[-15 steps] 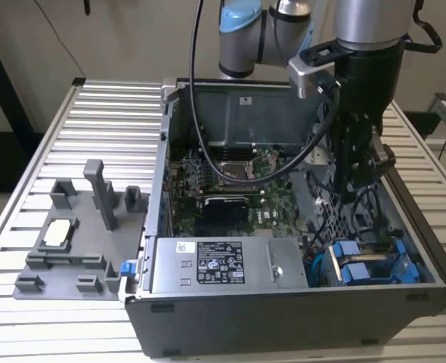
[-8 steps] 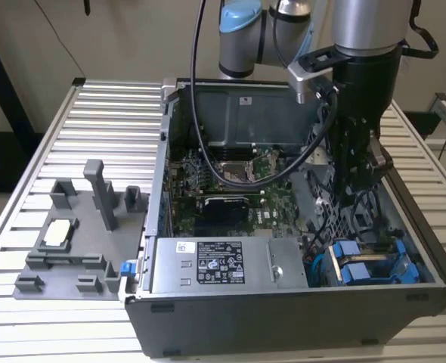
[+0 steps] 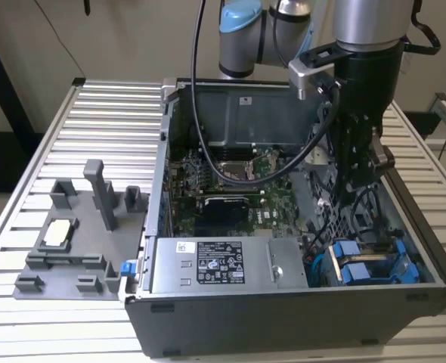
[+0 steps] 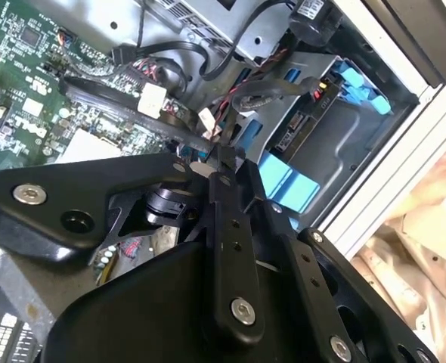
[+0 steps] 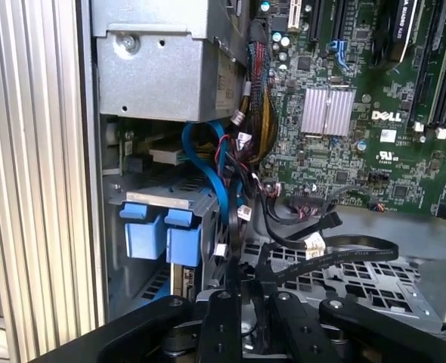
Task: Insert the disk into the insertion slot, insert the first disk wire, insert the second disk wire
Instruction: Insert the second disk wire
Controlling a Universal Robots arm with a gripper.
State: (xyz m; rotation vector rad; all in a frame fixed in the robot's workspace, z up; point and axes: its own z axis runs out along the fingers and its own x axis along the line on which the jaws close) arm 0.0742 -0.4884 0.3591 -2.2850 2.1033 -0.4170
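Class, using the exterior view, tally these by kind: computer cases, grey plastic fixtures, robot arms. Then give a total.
computer case: 1
grey plastic fixture: 1
robot arm: 1
Total: 3

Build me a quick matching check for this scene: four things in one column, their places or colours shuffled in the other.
1. gripper
2. blue-framed drives
3. grey fixture
4. motherboard

A. on the slatted table, at the exterior view's left of the case
B. green, inside the case
C. in the drive bay, at the exterior view's right
D. black, among the cables near the drive bay

Pairs: 1-D, 2-C, 3-A, 4-B
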